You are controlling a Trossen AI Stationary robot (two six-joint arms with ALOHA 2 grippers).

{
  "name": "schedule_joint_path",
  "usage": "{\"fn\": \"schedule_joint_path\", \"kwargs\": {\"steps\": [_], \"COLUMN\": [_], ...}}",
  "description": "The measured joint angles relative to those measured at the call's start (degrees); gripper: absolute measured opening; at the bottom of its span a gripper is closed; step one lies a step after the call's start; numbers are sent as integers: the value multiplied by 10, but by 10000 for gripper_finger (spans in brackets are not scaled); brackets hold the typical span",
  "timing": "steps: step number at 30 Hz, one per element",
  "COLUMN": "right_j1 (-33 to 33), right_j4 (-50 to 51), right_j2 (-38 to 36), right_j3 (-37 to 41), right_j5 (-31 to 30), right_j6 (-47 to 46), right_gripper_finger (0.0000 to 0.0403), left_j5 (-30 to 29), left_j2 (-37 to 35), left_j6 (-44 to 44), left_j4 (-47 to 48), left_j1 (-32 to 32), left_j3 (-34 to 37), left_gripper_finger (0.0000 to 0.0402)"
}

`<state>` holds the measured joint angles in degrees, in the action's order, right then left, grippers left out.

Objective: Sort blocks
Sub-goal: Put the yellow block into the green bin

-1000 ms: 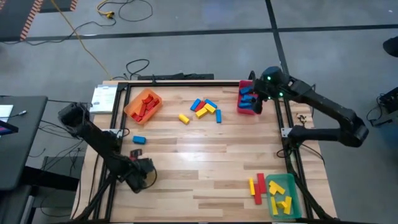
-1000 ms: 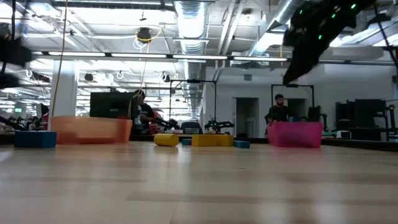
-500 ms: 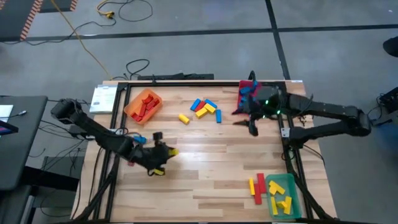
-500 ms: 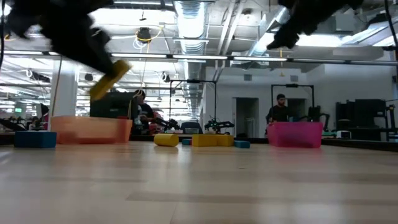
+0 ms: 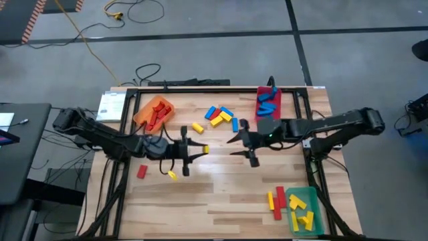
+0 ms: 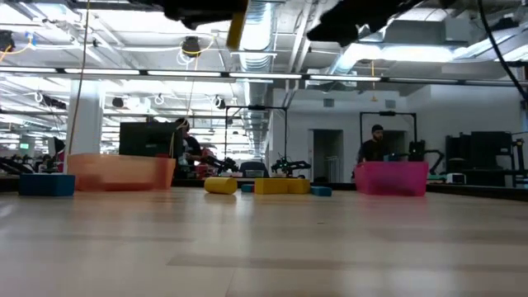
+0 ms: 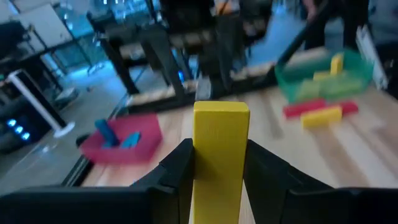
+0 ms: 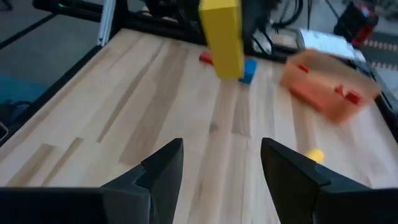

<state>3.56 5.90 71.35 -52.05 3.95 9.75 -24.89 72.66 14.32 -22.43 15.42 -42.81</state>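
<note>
High view: left pincer w/ yellow block clamped has been swung from near surface edge to mid-surface; right pincer, spread wide & empty, brought opposite. Handover judged likely.

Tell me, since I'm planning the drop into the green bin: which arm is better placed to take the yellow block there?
Right. Its open end effector faces the yellow block held by the left end effector, and the green bin sits on the right arm's side.
</note>
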Motion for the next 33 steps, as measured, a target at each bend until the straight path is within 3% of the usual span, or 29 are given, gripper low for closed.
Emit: {"fn": "schedule_joint_path", "kwargs": {"steps": [9,24,33], "right_j1": [13,28,27], "right_j4": [-128,-288,-358], "right_j2": [59,109,135], "right_j3": [0,1,1], "right_j5": [-12,-2,0], "right_j6": [26,38,39], "right_gripper_finger": [227,227,227], "left_j5": [119,173,187], "left_j2": [6,5,5], "left_j6": [8,31,21], "left_j4": [-98,-188,-192], "left_j1": [-43,-58,-59], "left_j3": [0,-1,-2], "left_gripper_finger": [105,105,105]}}
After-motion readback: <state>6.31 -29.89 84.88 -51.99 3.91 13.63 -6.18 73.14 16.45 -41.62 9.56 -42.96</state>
